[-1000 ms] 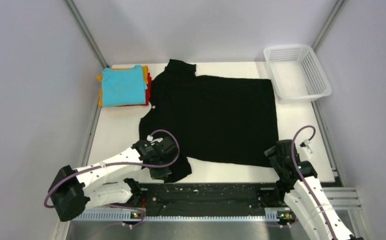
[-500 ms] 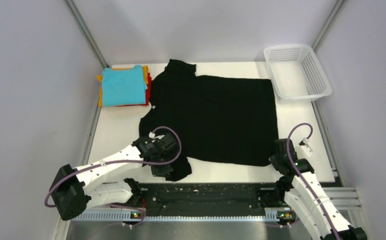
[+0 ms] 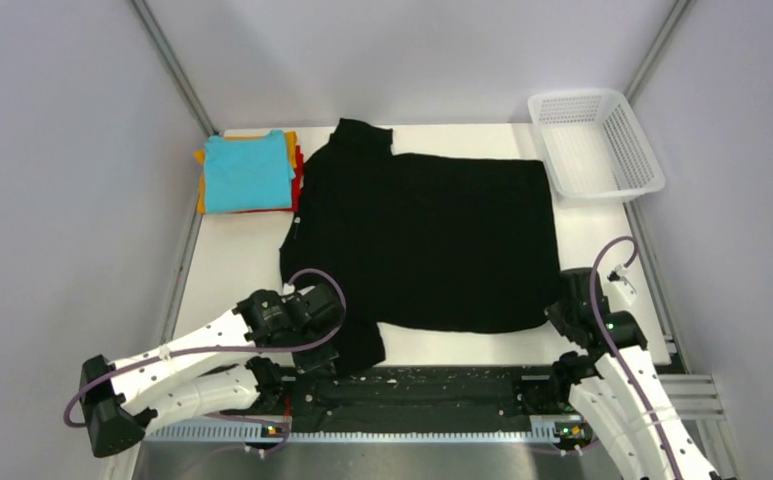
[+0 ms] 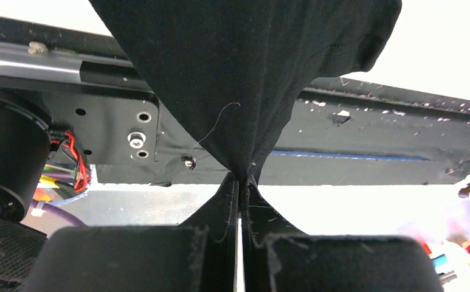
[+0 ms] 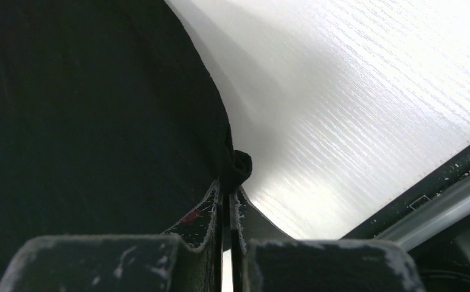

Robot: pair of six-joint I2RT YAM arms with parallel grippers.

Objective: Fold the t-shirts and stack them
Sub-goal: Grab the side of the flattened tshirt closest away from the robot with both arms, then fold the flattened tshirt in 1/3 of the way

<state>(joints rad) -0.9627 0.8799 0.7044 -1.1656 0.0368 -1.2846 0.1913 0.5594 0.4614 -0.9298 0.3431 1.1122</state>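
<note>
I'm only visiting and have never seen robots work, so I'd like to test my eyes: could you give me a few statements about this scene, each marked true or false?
1. The left gripper and the right gripper each pinch the black t-shirt. True.
2. The teal t-shirt tops the folded stack. True.
3. The black t-shirt is folded into a small square. False: it lies spread out on the table.
4. The folded stack sits at the far right. False: it is at the far left.
5. The white basket holds no shirt. True.
</note>
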